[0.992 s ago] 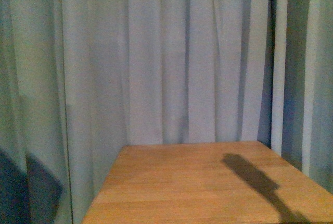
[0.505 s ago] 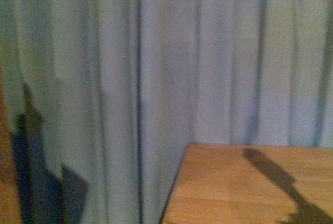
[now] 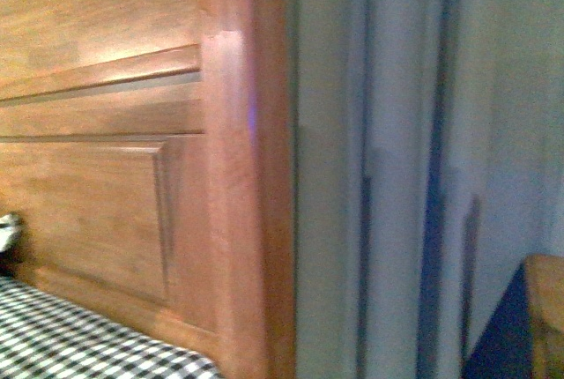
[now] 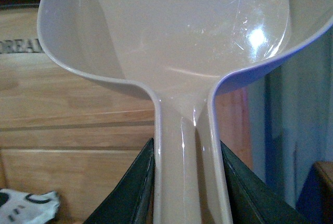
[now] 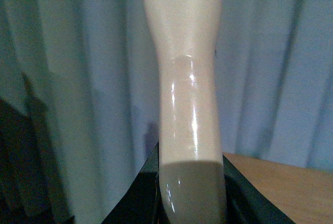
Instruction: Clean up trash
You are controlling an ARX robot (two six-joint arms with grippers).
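Hidden or cut off first.
- The paper wad shows in none of the three views, so we cannot say where it lies.
- Neither arm shows in the front view. It is blurred and filled mostly by a wooden panel (image 3: 97, 176) on the left and a pale curtain (image 3: 397, 176) on the right.
- A black-and-white checked cloth (image 3: 70, 344) lies at the foot of the panel, cut off by the frame.
- Only a corner of the bench (image 3: 546, 308) shows, low on the right.
- A white scrap at the far left edge is too small to make out.
- In the left wrist view, a white cloth with black marks (image 4: 28, 203) lies low against the panel, only partly in frame.
- Dark letters on the panel run behind the dustpan's rim, and we cannot read the whole word.

Fingers.
- Left gripper (image 4: 186, 143): its dark fingers (image 4: 127, 193) press on either side of the handle of the dustpan (image 4: 182, 36). The pale scoop fills most of the view, and nothing lies in the part we can see.
- Right gripper (image 5: 190, 153): its fingers (image 5: 138, 198) are clamped around a pale handle (image 5: 187, 78). The handle runs out of frame, so we cannot tell what tool it belongs to.
- Curtain and a strip of bench lie behind that handle.
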